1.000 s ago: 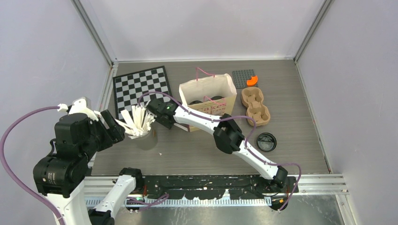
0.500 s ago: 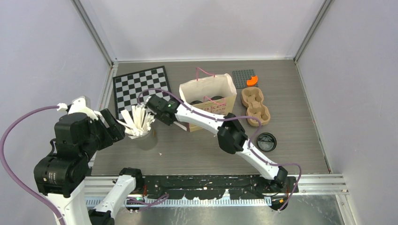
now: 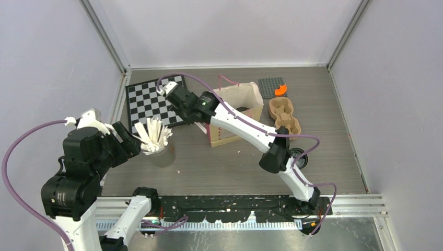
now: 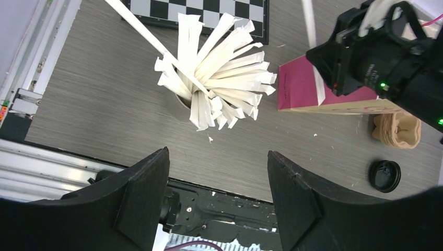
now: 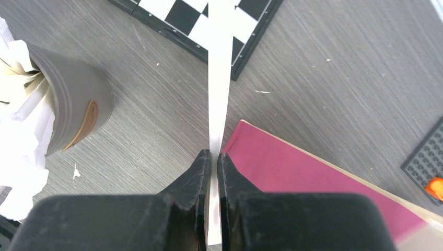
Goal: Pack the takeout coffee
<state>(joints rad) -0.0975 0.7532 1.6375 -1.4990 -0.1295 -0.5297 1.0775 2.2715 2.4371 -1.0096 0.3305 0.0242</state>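
Observation:
My right gripper (image 3: 172,93) hangs over the checkerboard's right edge, just left of the paper bag (image 3: 232,112). It is shut on one white paper-wrapped stick (image 5: 219,78), which also shows in the left wrist view (image 4: 309,21). One black lid of a coffee cup (image 3: 241,109) shows inside the bag; my right arm hides the rest of the bag's inside. A loose black lid (image 3: 299,157) lies on the table at the right, also in the left wrist view (image 4: 384,175). My left gripper (image 3: 128,142) is open and empty, just left of the stick cup.
A grey cup full of white sticks (image 3: 156,138) stands left of the bag, also seen from both wrists (image 4: 219,89) (image 5: 78,104). A checkerboard (image 3: 156,97) lies at back left. The brown cup carrier (image 3: 284,117) sits right of the bag. A grey studded plate (image 3: 270,87) carries an orange piece.
My right gripper has moved almost straight up from the table at the bag's left side, with a white stick in it. My left arm has not moved.

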